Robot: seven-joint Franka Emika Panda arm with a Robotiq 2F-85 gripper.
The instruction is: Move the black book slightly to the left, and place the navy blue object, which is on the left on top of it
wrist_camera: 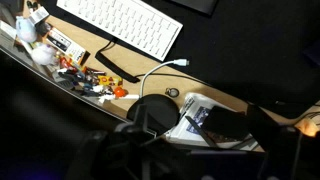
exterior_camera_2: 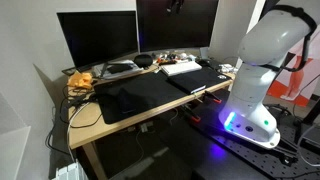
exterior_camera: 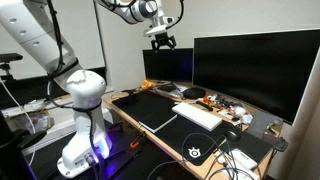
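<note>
Book's place: the black book (exterior_camera: 148,108) is seen lying flat on the desk (exterior_camera_2: 85,118), at the front edge and toward the end nearest the robot's base. It lies just beside the white keyboard (exterior_camera: 200,115).

Book's long axis: it is judged to run from the desk's front edge toward the back, across the keyboard's length. The pale edge is turned toward the robot's side, as shown in an exterior view (exterior_camera_2: 200,80).

Direction from gripper: the gripper (exterior_camera: 162,42) is held high over the back of the desk, in front of the monitor (exterior_camera: 250,65). The book is therefore placed well below it and nearer the front edge. A descent and a pull back toward the base are judged to be needed before the book can be touched.

Arm: only one arm is fitted, so no choice of side is to be made.

Gripper state: the jaws are seen spread apart, with nothing between them and nothing touched.

Wrist view: the keyboard (wrist_camera: 120,25) and small clutter are shown, but only a corner of the book is.

Navy blue object: it cannot be picked out with certainty in any view.

Task progress: the book is judged not yet shifted, and nothing is seen lying on it.
</note>
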